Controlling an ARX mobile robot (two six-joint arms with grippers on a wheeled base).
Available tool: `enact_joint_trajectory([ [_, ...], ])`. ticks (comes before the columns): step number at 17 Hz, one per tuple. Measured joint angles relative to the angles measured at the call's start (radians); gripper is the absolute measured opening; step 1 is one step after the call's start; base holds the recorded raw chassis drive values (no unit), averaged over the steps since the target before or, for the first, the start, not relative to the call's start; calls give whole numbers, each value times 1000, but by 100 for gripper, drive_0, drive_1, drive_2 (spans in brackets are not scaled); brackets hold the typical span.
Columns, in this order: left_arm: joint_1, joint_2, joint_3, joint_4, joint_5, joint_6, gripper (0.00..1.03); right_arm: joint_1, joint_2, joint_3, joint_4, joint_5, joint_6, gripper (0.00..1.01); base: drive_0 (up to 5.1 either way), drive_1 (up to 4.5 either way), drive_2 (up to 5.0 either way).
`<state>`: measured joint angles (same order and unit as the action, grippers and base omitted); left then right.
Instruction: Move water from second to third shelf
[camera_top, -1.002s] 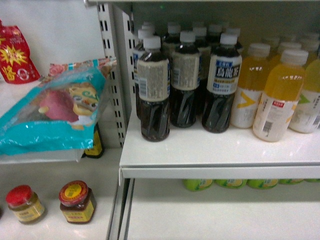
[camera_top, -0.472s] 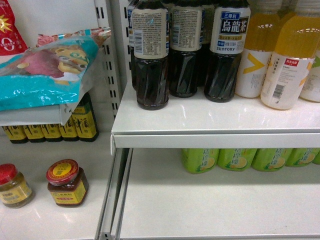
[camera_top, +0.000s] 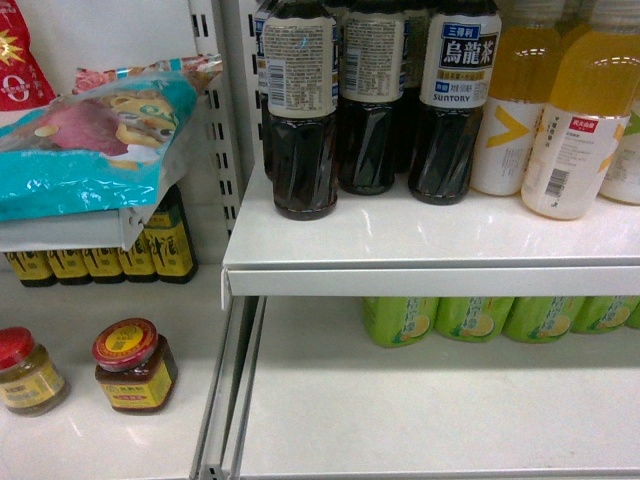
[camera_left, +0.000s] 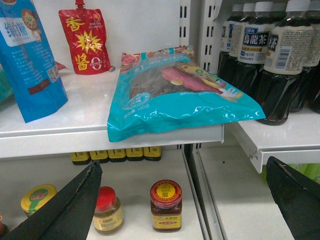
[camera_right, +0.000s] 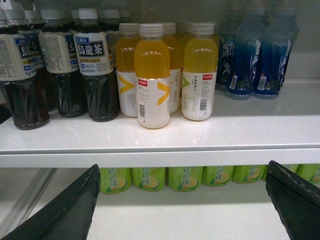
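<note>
The white shelves (camera_top: 400, 240) carry dark tea bottles (camera_top: 305, 110), yellow drinks (camera_right: 152, 75) and, lower down, green-labelled bottles (camera_right: 185, 177), yet the water can't be picked out for certain in any view, so its bearing from the left jaws and right jaws, both spread wide and empty, cannot be told.

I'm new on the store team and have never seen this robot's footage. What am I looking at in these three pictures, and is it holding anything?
It is a wheeled robot with two arms facing store shelves. One picture comes from its head camera and one from each wrist. The black wedges at the bottom corners are gripper fingers: the left gripper and the right gripper are both open and hold nothing. The upper shelf carries dark tea bottles and yellow drinks, with blue drinks further right. Green-labelled bottles stand below. To the left are a teal snack bag and red-lidded jars. Which item is the water bottle it should move can't be told from these pictures.
</note>
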<state>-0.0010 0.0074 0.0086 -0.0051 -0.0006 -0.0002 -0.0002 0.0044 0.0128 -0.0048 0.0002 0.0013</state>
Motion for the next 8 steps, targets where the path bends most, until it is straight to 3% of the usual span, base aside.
enact_joint_trajectory([
  [8,0,0,0,0,0,0,98,0,0,0,0,0,0,98,0,0,0],
])
